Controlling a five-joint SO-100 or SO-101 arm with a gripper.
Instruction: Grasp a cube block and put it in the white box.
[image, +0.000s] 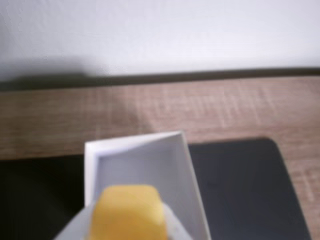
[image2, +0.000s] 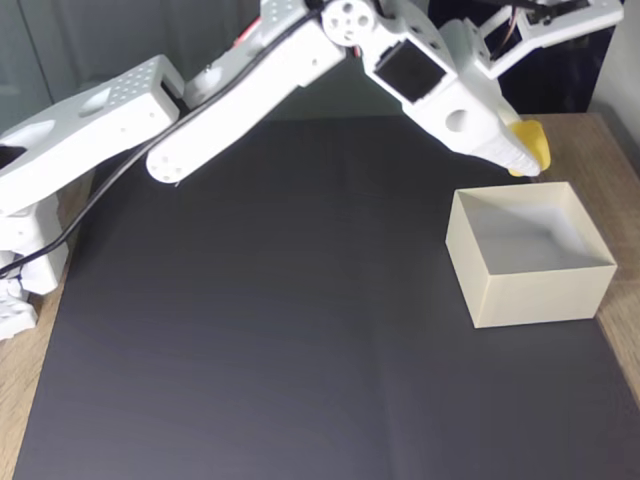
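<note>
The gripper (image2: 528, 158) is pinching the cube (image2: 533, 146), its fingers pressed to the yellow block's sides so that the block rides at the very tip of the arm (image2: 300, 70). In the wrist view the cube (image: 128, 212) sits low in the picture, with the box (image: 142, 167) open just beyond it — the block looks poised at the near wall, not yet over the middle. From the fixed view the cube hangs above the box's (image2: 530, 290) far rim, apart from it, close to the mat's (image2: 250, 330) far right corner, where the box stands near the right edge. The arm reaches out long and low across the mat from its base at the left, which is why the tip comes at the box on a slant. Holding the cube high keeps it clear of the thin wall; my guess is the next move needs a little more reach before letting go — otherwise the block may clip the rim.
</note>
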